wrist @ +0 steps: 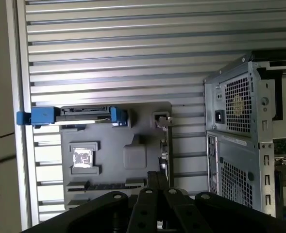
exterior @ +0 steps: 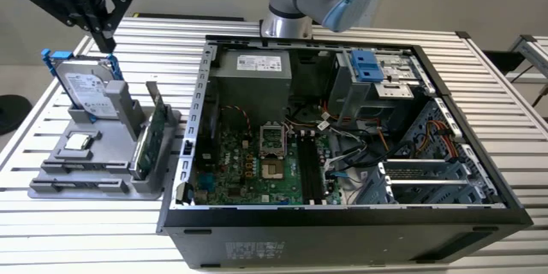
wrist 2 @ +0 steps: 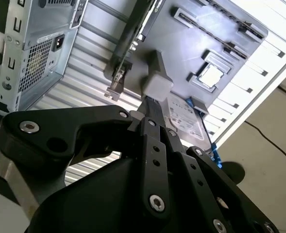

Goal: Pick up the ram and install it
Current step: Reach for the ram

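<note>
My gripper (exterior: 108, 44) hangs above the far end of the grey holder (exterior: 99, 158), near the upright hard drive, at the exterior view's left. Its two black fingers (wrist 2: 148, 116) press together and hold nothing. The gripper (wrist: 157, 178) also appears in the first wrist view, looking down on the holder (wrist: 109, 131). A thin dark strip in a long slot of the holder (wrist 2: 181, 53) seems to be the ram (wrist 2: 208, 25), seen edge-on; the ram (wrist: 106, 184) also shows in the first wrist view. The open computer case (exterior: 342, 229) lies beside the holder, its dark memory slots (exterior: 307, 168) on the motherboard.
On the holder stand a silver hard drive with blue rails (exterior: 86, 88) and a green expansion card (exterior: 147, 139). A small square chip (exterior: 79, 140) lies flat in front of the drive. Cables and drive cages crowd the case at the exterior view's right. The table is ribbed metal.
</note>
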